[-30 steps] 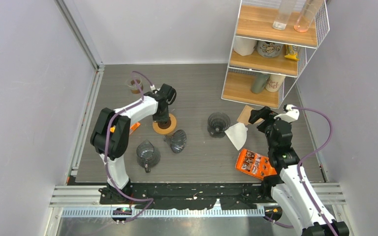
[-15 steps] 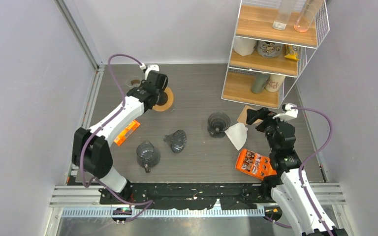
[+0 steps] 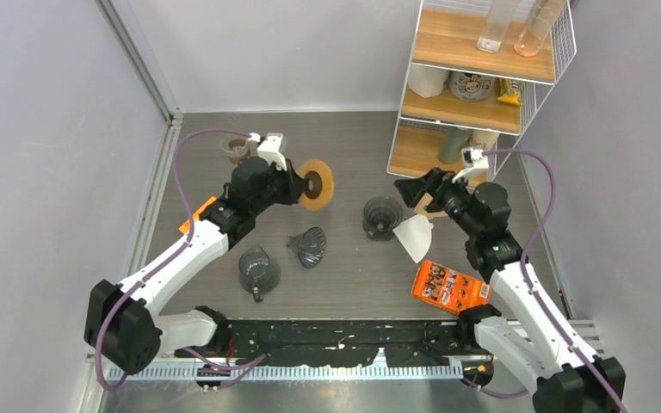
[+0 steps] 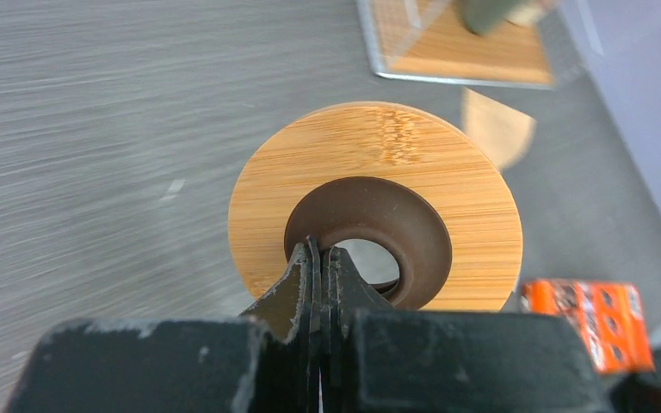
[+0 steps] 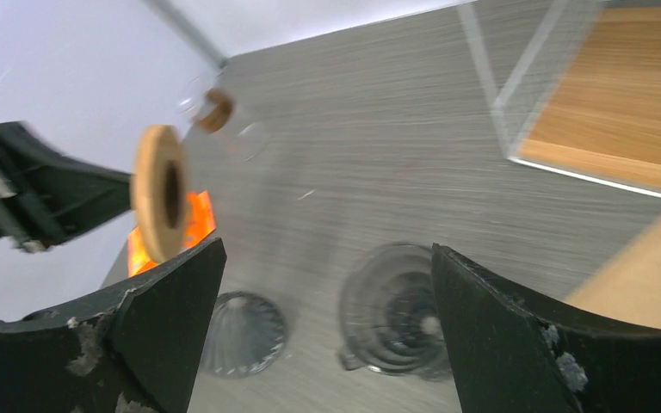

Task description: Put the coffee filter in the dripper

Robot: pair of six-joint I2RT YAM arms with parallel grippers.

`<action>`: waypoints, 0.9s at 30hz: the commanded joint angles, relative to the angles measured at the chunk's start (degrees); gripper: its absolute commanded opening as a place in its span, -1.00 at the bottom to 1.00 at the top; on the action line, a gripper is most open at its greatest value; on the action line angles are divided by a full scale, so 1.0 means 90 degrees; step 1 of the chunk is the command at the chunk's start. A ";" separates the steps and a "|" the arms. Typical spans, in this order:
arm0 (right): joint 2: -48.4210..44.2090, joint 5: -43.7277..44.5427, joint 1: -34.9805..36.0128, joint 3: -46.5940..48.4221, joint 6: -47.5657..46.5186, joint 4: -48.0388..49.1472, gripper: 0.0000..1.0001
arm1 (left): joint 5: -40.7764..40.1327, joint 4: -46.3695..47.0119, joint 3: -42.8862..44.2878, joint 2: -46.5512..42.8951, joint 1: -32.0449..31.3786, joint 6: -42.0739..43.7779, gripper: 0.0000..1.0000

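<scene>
The white paper coffee filter (image 3: 415,234) lies flat on the table, just right of an upright dark glass dripper (image 3: 382,215) (image 5: 392,310). One more dark dripper and a glass jug are further left; the dripper shows in the right wrist view. My right gripper (image 3: 410,187) (image 5: 327,323) hovers open and empty above the filter and the upright dripper. My left gripper (image 3: 298,183) (image 4: 320,255) is shut on the brown inner rim of a bamboo ring (image 3: 318,184) (image 4: 447,172) (image 5: 159,194), held on edge in the air.
A wire shelf (image 3: 473,86) with cups stands at the back right, with a brown paper piece (image 3: 430,202) at its foot. An orange packet (image 3: 449,286) lies near the right arm, another (image 3: 191,219) at the left. A small clear glass with a brown band sits at the back left.
My left arm lifted the bamboo ring off the table and swung it right, now held on edge. My right gripper rose and reached back-left over the filter, still open.
</scene>
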 commanded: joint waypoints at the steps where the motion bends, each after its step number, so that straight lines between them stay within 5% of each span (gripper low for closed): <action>1: 0.0592 -0.0671 0.0768 0.1023 0.0065 -0.0037 0.91 | 0.1277 0.2106 -0.0496 -0.0281 -0.0446 0.0220 -1.00; 10: 0.1827 -0.0495 0.1742 0.2200 -0.0149 -0.1148 0.99 | 0.1325 0.2272 -0.0497 -0.0092 -0.0756 0.0299 -1.00; 16: 0.2480 -0.0320 0.2225 0.2534 -0.0182 -0.1287 0.78 | 0.1166 0.2269 -0.0481 -0.0030 -0.0811 0.0345 -1.00; 22: 0.2892 -0.0312 0.2528 0.2738 -0.0200 -0.1116 0.34 | 0.0922 0.2141 -0.0368 0.0065 -0.0844 0.0329 -1.00; 27: 0.2992 -0.0197 0.2636 0.2735 -0.0422 -0.0966 -0.50 | 0.0820 0.2065 -0.0350 0.0036 -0.0850 0.0174 -1.00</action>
